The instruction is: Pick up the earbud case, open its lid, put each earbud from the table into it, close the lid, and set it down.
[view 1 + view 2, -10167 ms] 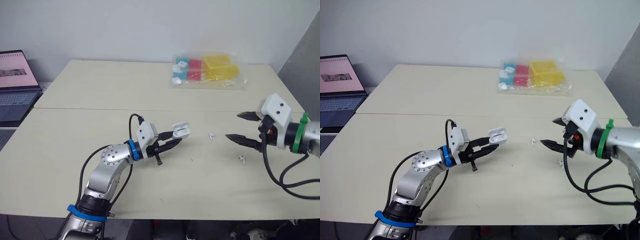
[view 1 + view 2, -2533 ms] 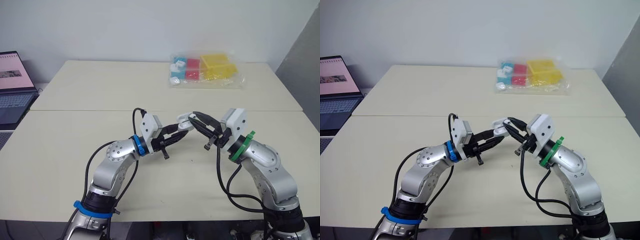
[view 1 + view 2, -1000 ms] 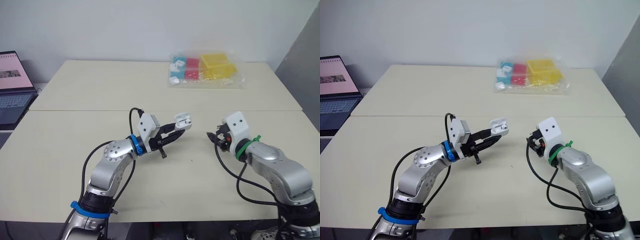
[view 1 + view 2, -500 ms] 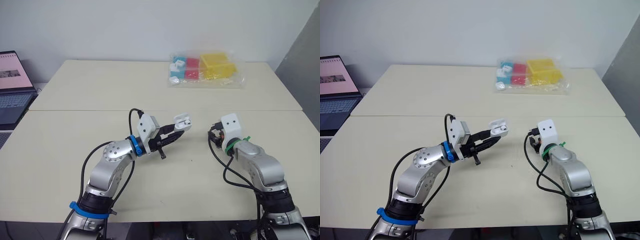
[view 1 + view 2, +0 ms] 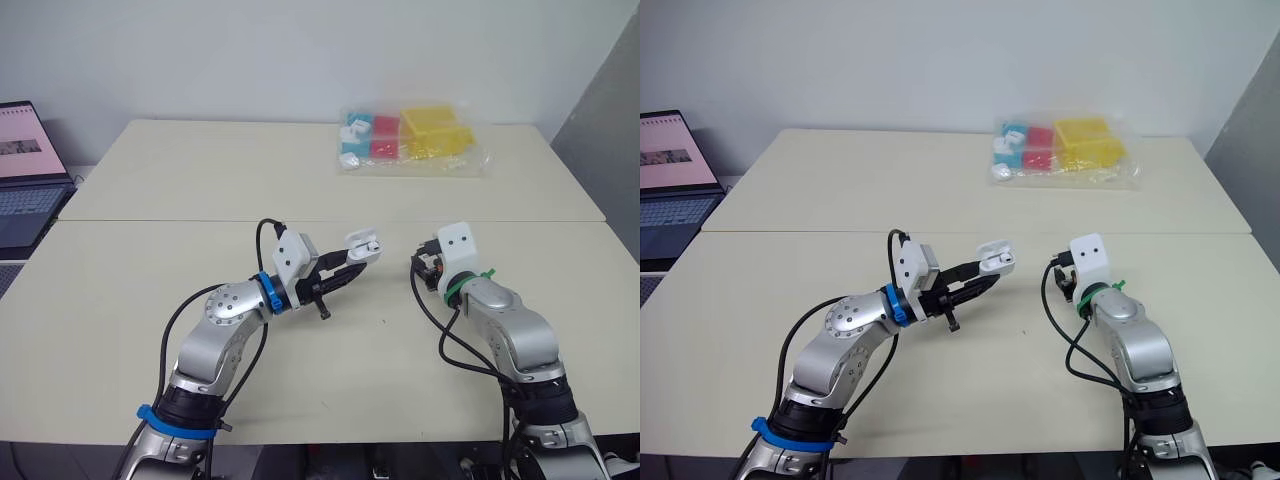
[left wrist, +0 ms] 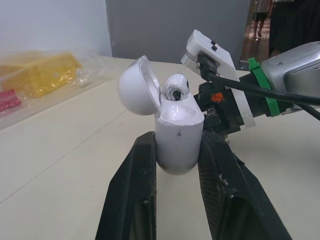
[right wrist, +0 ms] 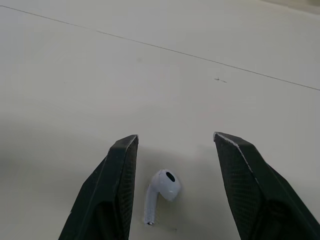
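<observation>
Right wrist view: loose earbud point(image 7: 161, 192) between parted fingers
The right gripper point(image 7: 175, 136) stands spread over the table point(image 7: 150, 60), straddling it; the left gripper point(image 6: 178, 142) clamps the earbud case point(image 6: 176, 131), lid point(image 6: 137, 86) open, second earbud point(image 6: 176, 88) inside.

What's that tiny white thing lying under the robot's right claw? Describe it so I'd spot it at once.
On the beige table, find the right gripper, just past the arm's green band, pointing down with its fingers open. Between them lies a lone white earbud, flat on the tabletop, unlike its twin, which sits in the open case held up by the left gripper.
</observation>
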`<act>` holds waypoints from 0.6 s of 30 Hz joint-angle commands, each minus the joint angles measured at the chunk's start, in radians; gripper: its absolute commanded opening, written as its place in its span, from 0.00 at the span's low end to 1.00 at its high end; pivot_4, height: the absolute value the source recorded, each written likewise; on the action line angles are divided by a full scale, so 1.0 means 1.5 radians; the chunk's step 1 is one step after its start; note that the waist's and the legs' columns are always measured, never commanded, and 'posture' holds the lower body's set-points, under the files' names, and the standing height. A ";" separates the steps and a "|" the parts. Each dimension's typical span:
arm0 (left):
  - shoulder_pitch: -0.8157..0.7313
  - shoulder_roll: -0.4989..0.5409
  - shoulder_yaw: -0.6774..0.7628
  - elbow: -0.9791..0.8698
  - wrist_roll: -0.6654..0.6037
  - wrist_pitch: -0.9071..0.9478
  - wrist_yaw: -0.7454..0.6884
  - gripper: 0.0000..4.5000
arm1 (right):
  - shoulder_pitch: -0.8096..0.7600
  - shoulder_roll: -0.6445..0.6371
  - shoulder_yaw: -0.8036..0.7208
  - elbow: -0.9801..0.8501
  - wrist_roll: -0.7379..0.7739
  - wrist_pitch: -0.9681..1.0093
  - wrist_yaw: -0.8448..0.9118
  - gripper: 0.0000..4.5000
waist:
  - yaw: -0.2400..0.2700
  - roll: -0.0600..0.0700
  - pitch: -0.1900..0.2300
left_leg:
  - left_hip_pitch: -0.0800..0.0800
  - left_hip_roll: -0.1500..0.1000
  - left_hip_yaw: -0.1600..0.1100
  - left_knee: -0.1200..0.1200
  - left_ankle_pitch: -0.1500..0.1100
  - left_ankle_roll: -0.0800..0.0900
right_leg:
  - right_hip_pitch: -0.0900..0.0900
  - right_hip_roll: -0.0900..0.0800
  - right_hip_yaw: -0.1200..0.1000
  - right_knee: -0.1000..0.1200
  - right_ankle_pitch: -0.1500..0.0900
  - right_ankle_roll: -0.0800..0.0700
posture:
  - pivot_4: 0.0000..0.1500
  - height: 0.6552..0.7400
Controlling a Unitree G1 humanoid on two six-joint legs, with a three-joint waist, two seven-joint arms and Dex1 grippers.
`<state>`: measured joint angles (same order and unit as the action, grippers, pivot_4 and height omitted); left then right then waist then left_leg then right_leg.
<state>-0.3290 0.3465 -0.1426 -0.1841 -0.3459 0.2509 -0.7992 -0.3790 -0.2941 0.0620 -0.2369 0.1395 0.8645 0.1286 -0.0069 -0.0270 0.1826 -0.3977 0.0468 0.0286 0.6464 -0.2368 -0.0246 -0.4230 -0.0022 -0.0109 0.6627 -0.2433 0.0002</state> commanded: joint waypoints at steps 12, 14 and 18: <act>0.000 -0.003 -0.001 -0.022 0.002 -0.022 -0.002 0.18 | 0.003 0.036 -0.033 0.009 0.002 0.057 -0.003 0.55 | 0.000 0.000 0.000 | 0.000 0.000 0.000 0.000 0.000 0.000 | 0.000 0.000 0.000 0.000 0.000 0.000 | 1.00 1.00; 0.002 -0.004 -0.002 -0.023 0.003 -0.023 -0.001 0.18 | 0.007 0.036 -0.033 -0.003 0.006 0.078 0.002 0.55 | 0.000 0.000 0.000 | 0.000 0.000 0.000 0.000 0.000 0.000 | 0.000 0.000 0.000 0.000 0.000 0.000 | 1.00 1.00; 0.004 -0.005 -0.002 -0.022 0.004 -0.025 -0.001 0.18 | 0.012 0.039 -0.035 -0.013 0.007 0.091 0.005 0.41 | 0.000 0.000 0.000 | 0.000 0.000 0.000 0.000 0.000 0.000 | 0.000 0.000 0.000 0.000 0.000 0.000 | 1.00 1.00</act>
<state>-0.3198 0.3457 -0.1465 -0.1841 -0.3339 0.2332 -0.7984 -0.3703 -0.2331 0.0225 -0.2339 0.1455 0.9880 0.1329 -0.0071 -0.0268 0.1824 -0.3976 0.0468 0.0285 0.6463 -0.2368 -0.0246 -0.4229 -0.0023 -0.0110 0.6626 -0.2433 0.0002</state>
